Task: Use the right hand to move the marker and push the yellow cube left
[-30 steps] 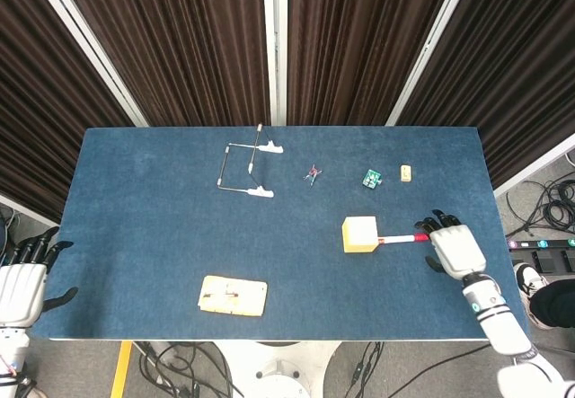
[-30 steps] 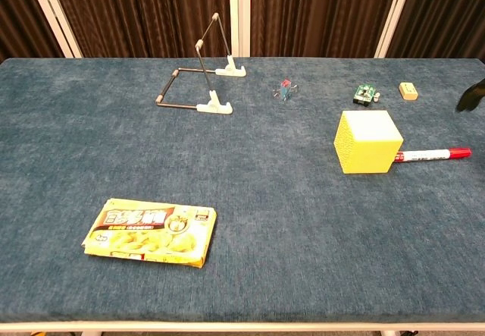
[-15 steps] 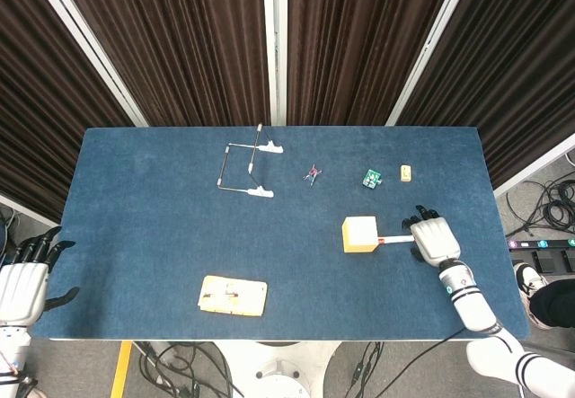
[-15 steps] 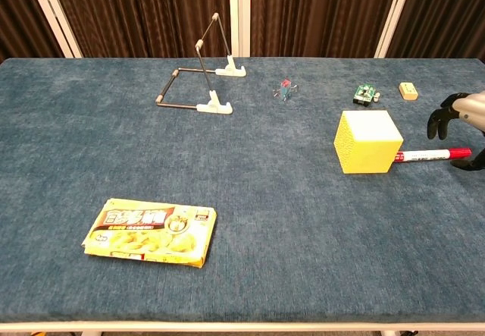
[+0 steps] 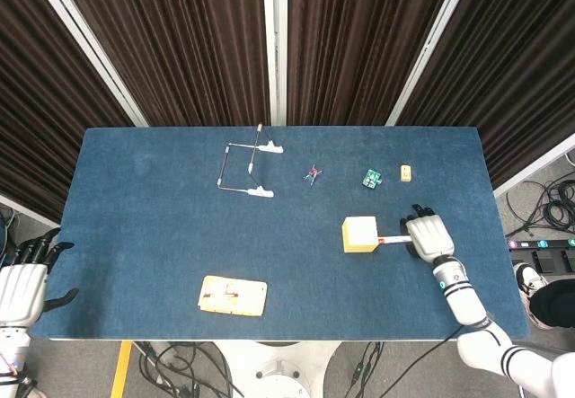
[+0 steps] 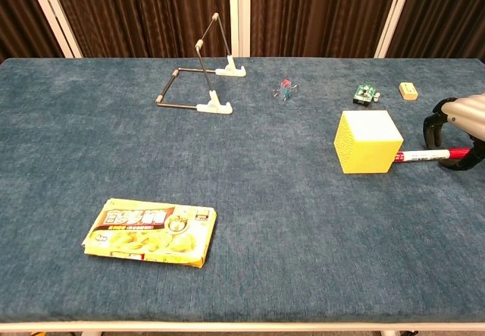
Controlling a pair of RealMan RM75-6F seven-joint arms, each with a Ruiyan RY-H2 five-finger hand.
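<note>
right hand arched over marker near right desk edge, grip not confirmed | risk: marker tip slips off yellow cube, cube is twisted

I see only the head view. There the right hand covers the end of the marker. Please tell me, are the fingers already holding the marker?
Observer: Not from what the chest view shows. The right hand arches over the red end of the marker. One of its dark fingers is behind the marker and another is in front, with gaps on both sides.
Operator: Does the marker lie flat, or is it lifted?
Observer: It lies flat on the table. Its white end meets the yellow cube low on the cube's right face.
</note>
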